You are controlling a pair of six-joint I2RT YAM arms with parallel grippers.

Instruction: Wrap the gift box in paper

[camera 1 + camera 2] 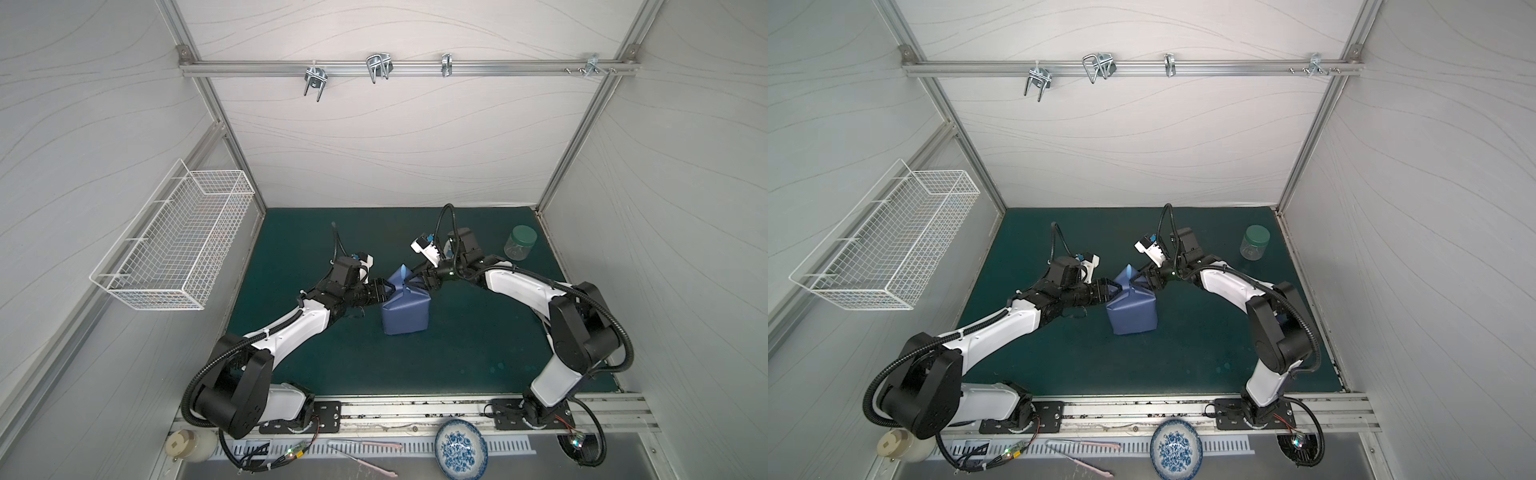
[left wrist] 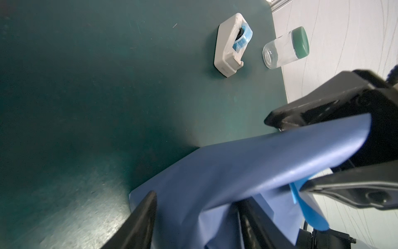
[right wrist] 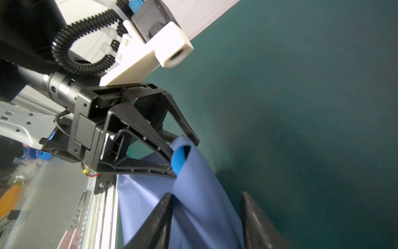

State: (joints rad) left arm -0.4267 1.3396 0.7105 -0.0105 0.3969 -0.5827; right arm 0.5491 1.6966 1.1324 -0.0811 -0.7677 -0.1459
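The gift box is hidden under the paper [image 1: 405, 309] [image 1: 1133, 309], which covers it as an indigo-blue block on the green mat. At its far top the paper rises in a loose peak [image 1: 403, 272] that shows its light sky-blue face [image 3: 180, 158]. My left gripper [image 1: 390, 289] [image 2: 198, 197] reaches that peak from the left. It is open, with a curled fold lying between its fingers. My right gripper [image 1: 415, 282] [image 3: 206, 195] comes in from the right. It is also open, straddling the same raised flap. The two grippers face each other closely.
A white tape dispenser [image 2: 232, 45] with blue tape and a glass jar with a green lid [image 1: 520, 242] stand at the back right of the mat [image 1: 457, 353]. A wire basket [image 1: 174, 237] hangs on the left wall. A patterned bowl [image 1: 461, 449] sits below the front rail.
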